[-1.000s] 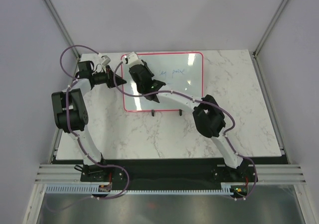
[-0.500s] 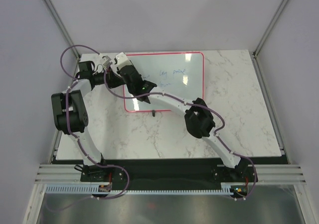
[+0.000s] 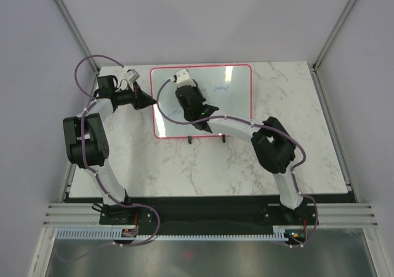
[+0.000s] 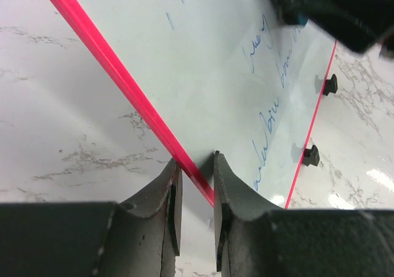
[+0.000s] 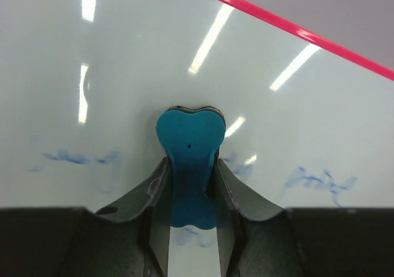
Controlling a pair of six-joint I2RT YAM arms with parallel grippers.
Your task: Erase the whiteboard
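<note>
Top view: the whiteboard (image 3: 234,101) is propped up at a slant on the table (image 3: 295,154). The left gripper (image 3: 149,101) is reaching its left edge, and the right gripper (image 3: 183,82) is angling over it.

Left wrist: the left gripper (image 4: 196,166) is pinching the whiteboard (image 4: 234,104) edge.

Right wrist: the right gripper (image 5: 189,166) is clamping an eraser (image 5: 188,135) on the whiteboard (image 5: 123,61).

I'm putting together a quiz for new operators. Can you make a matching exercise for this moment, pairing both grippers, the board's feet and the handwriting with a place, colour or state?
Column one:
1 left gripper
2 right gripper
3 feet
4 handwriting

Column two:
a blue
b black
c holds the eraser
d clamped on the whiteboard at its red frame

Pairs: 1-d, 2-c, 3-b, 4-a.
</note>
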